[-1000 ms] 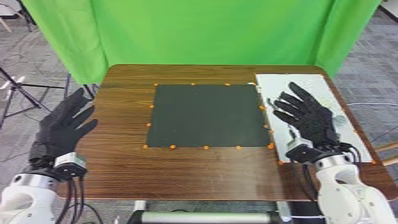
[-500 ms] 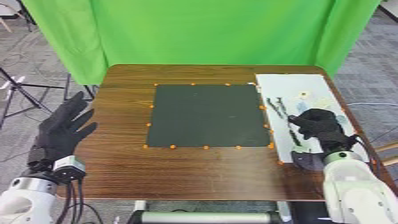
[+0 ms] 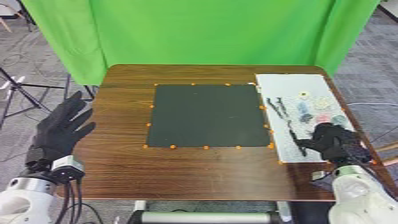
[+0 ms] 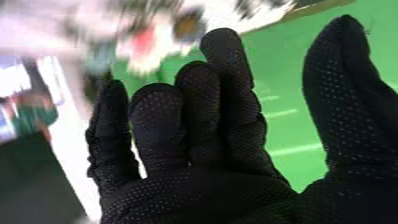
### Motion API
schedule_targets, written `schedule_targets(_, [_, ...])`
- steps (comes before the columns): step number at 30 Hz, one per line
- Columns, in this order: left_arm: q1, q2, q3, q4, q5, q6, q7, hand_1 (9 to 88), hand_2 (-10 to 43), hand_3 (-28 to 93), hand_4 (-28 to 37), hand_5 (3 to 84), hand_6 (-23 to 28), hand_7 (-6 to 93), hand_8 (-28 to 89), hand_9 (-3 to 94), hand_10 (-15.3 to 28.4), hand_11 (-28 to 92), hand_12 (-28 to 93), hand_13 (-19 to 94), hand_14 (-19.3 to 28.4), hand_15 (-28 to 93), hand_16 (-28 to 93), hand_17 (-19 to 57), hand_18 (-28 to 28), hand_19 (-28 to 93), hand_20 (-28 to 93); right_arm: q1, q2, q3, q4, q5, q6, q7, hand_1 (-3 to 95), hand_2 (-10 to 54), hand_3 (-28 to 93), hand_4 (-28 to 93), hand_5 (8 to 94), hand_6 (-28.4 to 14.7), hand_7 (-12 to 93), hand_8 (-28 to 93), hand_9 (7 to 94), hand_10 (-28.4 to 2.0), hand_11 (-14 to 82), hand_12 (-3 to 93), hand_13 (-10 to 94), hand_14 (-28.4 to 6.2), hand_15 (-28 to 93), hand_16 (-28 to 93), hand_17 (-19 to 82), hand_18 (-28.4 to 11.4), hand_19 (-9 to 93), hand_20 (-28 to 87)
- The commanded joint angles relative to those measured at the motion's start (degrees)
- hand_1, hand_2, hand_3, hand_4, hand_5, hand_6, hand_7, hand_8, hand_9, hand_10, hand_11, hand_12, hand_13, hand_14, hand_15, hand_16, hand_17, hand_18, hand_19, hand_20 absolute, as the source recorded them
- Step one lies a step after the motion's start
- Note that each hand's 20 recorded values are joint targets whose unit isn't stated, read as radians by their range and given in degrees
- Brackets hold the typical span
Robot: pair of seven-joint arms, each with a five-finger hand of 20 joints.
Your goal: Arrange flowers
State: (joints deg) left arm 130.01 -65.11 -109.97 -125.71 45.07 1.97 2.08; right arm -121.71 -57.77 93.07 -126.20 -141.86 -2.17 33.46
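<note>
My right hand point(image 3: 336, 144) is over the near part of the white sheet point(image 3: 290, 85) at the table's right side. In the right wrist view the hand point(image 4: 195, 195) has its fingers raised and relaxed, the thumb apart, holding nothing. Beyond it on the sheet lie a small yellow-centred flower point(image 3: 304, 94), a pale blue flower point(image 3: 303, 108) and a reddish flower point(image 3: 323, 118). Dark stems point(image 3: 281, 106) lie along the sheet's left part. The left hand point(image 3: 64, 127) stays open off the table's left edge. A blurred red flower point(image 4: 144, 41) shows in the right wrist view.
A dark square mat point(image 3: 209, 115) with small orange markers around it lies mid-table on the brown wood point(image 3: 195, 175). A green curtain point(image 3: 213, 35) hangs behind the far edge. At the left stands a black tripod point(image 3: 31, 97).
The right hand has come down and back toward the near end of the sheet, uncovering more flowers. The left hand has kept still.
</note>
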Motion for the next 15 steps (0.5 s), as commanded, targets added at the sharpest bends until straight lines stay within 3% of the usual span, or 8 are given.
schedule_targets(1, [0.53, -0.29, -0.42, -0.38, 0.29, 0.43, -0.29, 23.2, -1.8, 69, -28.3, 22.2, 0.9, 17.6, -9, 17.4, 9.0, 9, 21, 13, 11.3, 15, 8, -12.3, 18.8, 37, 8, 0.42, 0.06, -0.28, 0.58, -1.37, -5.2, 1.43, 26.4, -9.5, 74, -28, 51.7, -1.1, 61, -22, 53.5, -13.8, 63.6, 46.3, 50, -13.1, 86, 32, 13, -19.1, 69, 45])
schedule_targets(8, [0.44, -0.33, -0.29, -0.41, 0.32, 0.42, -0.5, 23.0, -1.9, 69, -28.3, 22.2, 0.9, 17.6, -9, 17.4, 9.0, 9, 21, 13, 11.2, 15, 8, -12.4, 18.9, 37, 8, 1.64, -0.74, -0.82, 2.22, -0.05, -8.21, 1.9, 27.0, -9.5, 69, -28, 48.5, -2.3, 45, -18, 48.1, -15.9, 60.4, 44.3, 46, -13.8, 84, 28, 11, -19.6, 68, 45])
schedule_targets(15, [0.47, -0.28, -0.29, -0.38, 0.35, 0.35, -0.45, 23.0, -1.9, 69, -28.3, 22.2, 0.9, 17.7, -9, 17.4, 9.0, 9, 21, 13, 11.3, 15, 8, -12.4, 18.9, 37, 8, 3.36, -0.6, -3.06, 4.32, -1.74, -9.38, 2.97, 24.9, -9.5, 70, -28, 48.0, -2.4, 44, -17, 47.2, -16.2, 60.0, 43.7, 45, -14.2, 83, 27, 11, -19.8, 67, 45])
